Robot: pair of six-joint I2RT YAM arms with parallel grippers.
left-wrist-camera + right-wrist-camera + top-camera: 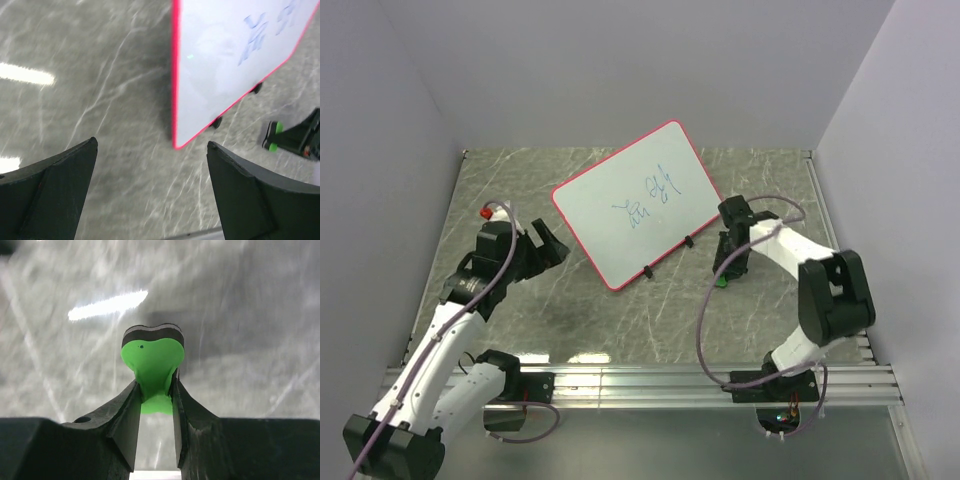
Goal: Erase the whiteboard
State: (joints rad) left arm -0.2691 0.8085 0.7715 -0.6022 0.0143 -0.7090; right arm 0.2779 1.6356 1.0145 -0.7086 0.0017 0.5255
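The whiteboard [620,225] lies tilted at the table's middle, pink-red rimmed, with blue scribbles [648,200] and two black clips [688,241] on its near long edge. In the left wrist view the whiteboard [220,65] fills the upper right. My right gripper [725,270] sits just right of the board's near right corner, shut on a small green eraser [152,357] with a dark felt layer; its fingers squeeze the foam at my right gripper [154,385]. The eraser [272,136] shows green beside the board. My left gripper [552,247] stands open left of the board, with nothing between its fingers [151,142].
A grey marble-patterned tabletop [510,190] is boxed in by lilac walls at the back and both sides. An aluminium rail [650,380] runs along the near edge by the arm bases, and another rail [817,200] runs along the right side.
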